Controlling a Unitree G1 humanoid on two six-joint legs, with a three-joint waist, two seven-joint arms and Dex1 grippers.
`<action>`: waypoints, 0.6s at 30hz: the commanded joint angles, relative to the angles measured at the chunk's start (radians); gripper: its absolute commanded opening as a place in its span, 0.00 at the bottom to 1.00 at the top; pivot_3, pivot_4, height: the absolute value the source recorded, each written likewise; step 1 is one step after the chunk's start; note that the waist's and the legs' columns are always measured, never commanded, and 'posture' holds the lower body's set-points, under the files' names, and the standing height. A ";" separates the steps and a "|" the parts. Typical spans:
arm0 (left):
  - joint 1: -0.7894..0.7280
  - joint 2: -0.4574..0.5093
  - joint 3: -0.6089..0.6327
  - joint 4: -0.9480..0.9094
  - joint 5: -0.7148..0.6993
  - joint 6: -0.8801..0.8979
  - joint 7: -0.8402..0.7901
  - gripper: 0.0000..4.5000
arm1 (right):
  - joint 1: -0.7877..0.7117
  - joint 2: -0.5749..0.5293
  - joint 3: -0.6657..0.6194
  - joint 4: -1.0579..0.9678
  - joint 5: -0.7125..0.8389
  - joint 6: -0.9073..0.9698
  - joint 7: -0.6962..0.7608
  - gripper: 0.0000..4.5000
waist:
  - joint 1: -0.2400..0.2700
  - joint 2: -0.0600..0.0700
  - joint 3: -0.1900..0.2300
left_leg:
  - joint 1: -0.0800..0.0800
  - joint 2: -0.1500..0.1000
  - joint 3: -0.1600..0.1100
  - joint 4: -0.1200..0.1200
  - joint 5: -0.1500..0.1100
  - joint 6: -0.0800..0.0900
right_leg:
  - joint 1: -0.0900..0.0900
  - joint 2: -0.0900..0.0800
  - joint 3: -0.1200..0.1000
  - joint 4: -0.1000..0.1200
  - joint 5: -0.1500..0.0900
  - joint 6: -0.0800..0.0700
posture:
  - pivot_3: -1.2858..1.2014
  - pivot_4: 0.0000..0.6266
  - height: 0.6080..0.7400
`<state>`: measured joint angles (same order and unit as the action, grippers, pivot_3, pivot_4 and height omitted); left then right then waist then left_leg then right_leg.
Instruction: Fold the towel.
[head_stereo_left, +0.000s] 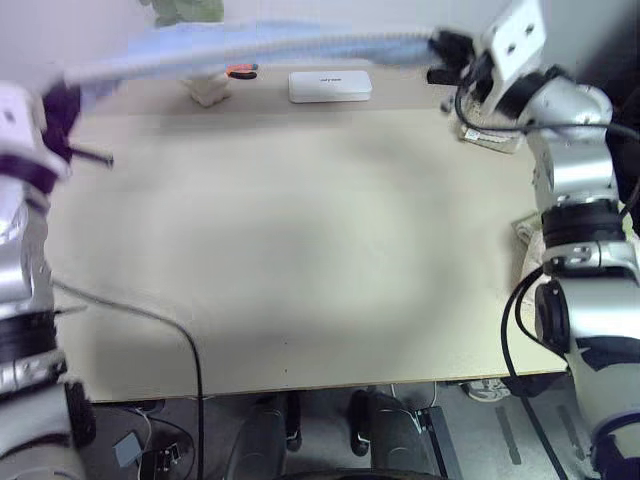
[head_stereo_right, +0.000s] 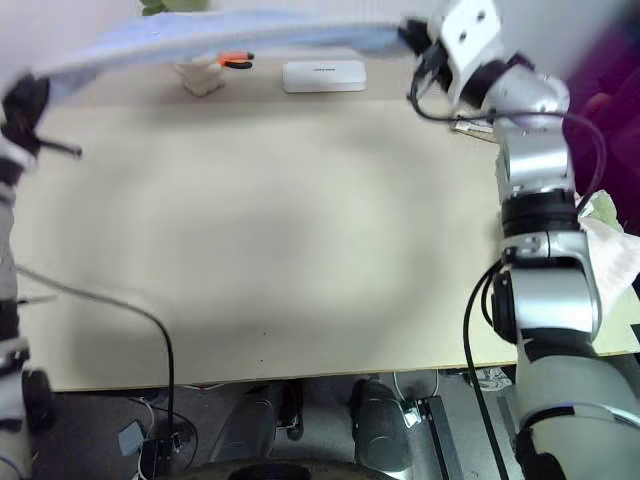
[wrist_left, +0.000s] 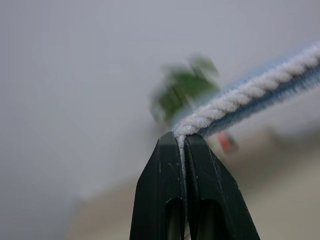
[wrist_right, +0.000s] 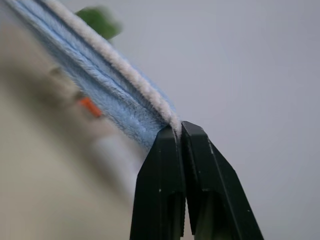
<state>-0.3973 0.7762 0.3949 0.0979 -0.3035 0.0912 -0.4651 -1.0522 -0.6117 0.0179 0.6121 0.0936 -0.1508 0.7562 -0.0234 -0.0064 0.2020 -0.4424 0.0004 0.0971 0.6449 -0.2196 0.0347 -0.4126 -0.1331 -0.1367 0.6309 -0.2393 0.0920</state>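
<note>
A: Where was the towel (head_stereo_left: 250, 48) found at this moment?

B: It was held up in the air above the far side of the table (head_stereo_left: 300, 260), stretched almost flat between the two arms. It was well apart from the table top, and nothing of it was seen to touch the wood.

A: And how were the grippers seen?

B: The left gripper (wrist_left: 183, 142) was clenched on the pale trimmed edge at the left end of the towel; in the left wrist view the edge was pinched between the two black fingers (wrist_left: 160, 185). The right gripper (wrist_right: 180, 131) was clenched in the same way on the right end, with the whitish trim caught just at the tips.

A: How was the towel judged to handle?

B: It was judged to be light and very soft. The fluffy surface was not thought to be slippery. Nothing fragile was seen in it. A sag in the middle could be expected if the two ends were brought nearer.

A: Where should it be taken?

B: The corners were considered the best places, at the trimmed edge, as it was already done. A deeper pinch could be advised, because only a thin edge was held.

A: What else was noticed on the table?

B: A white flat box (head_stereo_left: 330, 85) was seen at the far edge.
</note>
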 joint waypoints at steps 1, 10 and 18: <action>0.127 0.046 0.105 -0.066 -0.040 0.054 -0.059 0.00 | 0.065 -0.074 -0.033 -0.088 0.029 0.061 0.079 0.02 | 0.003 0.000 0.001 | 0.000 0.000 0.000 0.002 0.000 0.000 | 0.000 0.000 0.000 0.000 0.000 0.000 | 0.52 0.24 0.94; 0.667 0.076 0.174 -0.350 -0.113 0.205 -0.308 0.00 | 0.473 -0.307 -0.001 -0.467 0.165 0.397 0.468 0.02 | 0.013 0.001 0.001 | -0.001 0.000 -0.001 0.003 -0.005 0.001 | -0.001 -0.004 0.000 -0.002 0.001 -0.002 | 0.52 0.24 0.94; 0.721 0.124 0.193 -0.406 -0.162 0.308 -0.393 0.00 | 0.465 -0.326 -0.011 -0.469 0.178 0.428 0.460 0.02 | 0.010 0.002 0.001 | -0.001 0.005 -0.001 0.003 -0.009 0.003 | -0.006 -0.002 0.000 -0.002 0.002 -0.004 | 0.52 0.24 0.94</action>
<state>0.3412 0.8842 0.5582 -0.3285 -0.4892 0.4065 -0.8821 -0.5517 -0.9396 0.0366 0.1215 0.3004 0.3046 1.2631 -0.0135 -0.0047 0.2025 -0.4433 0.0055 0.0967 0.6485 -0.2279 0.0377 -0.4201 -0.1350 -0.1366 0.6291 -0.2373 0.0871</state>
